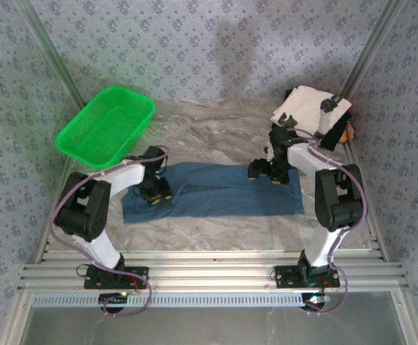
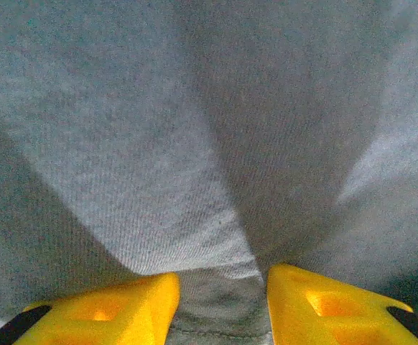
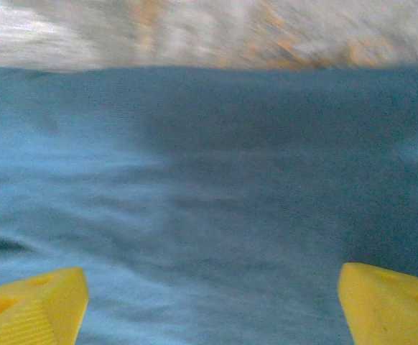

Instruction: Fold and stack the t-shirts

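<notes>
A dusty-blue t-shirt (image 1: pixel 216 190) lies flat on the table as a long folded strip. My left gripper (image 1: pixel 156 194) is down on its left part. In the left wrist view the yellow fingers (image 2: pixel 130 309) stand a little apart, and a hemmed fold of the shirt (image 2: pixel 194 144) lies between them in the left gripper (image 2: pixel 223 302). My right gripper (image 1: pixel 266 172) hovers low over the shirt's upper right part. Its jaws (image 3: pixel 212 309) are spread wide above smooth blue cloth (image 3: pixel 209 180), holding nothing. A stack of folded t-shirts (image 1: pixel 309 108), the top one white with black patches, sits at the back right.
A green plastic mesh basket (image 1: pixel 107 126) stands tilted at the back left. The marbled table top (image 1: pixel 216 129) runs behind the shirt. A metal rail frame (image 1: pixel 209 273) crosses the near edge by the arm bases.
</notes>
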You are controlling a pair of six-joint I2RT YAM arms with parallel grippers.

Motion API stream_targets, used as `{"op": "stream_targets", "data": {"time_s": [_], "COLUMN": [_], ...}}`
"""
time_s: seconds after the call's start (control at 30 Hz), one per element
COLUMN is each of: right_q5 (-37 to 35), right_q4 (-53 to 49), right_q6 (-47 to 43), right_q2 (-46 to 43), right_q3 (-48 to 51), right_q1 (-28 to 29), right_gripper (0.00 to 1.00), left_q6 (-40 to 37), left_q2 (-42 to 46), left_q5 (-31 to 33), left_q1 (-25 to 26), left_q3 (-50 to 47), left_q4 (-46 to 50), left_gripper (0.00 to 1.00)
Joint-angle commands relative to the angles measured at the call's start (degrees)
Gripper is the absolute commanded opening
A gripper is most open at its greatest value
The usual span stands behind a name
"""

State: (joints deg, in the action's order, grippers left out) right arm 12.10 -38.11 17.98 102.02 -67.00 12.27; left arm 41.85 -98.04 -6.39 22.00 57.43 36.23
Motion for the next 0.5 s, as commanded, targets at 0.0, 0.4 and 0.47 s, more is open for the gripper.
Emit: {"op": "stream_targets", "data": {"time_s": [0.0, 0.4, 0.47], "right_q5": [-5.14, -0.42, 1.12], "right_q4": [-1.27, 2.86, 2.84], "right_q6": [6.33, 22.4, 24.14], "right_q2": [1.52, -3.58, -3.55], "right_q3": [2.69, 13.34, 13.92], "right_q1": [0.39, 10.3, 11.41], "right_gripper": [0.88, 0.82, 0.82], "left_q6": [2.79, -12.41, -16.08], "left_q2": [-7.91, -31.59, -33.12], "left_q5": [4.01, 9.44, 11.78], "left_q1": [0.15, -1.13, -1.41], "left_q3": [5.48, 43.4, 47.38], "left_q4": [-3.76, 7.25, 9.3], "left_gripper": [0.4, 0.35, 0.36]}}
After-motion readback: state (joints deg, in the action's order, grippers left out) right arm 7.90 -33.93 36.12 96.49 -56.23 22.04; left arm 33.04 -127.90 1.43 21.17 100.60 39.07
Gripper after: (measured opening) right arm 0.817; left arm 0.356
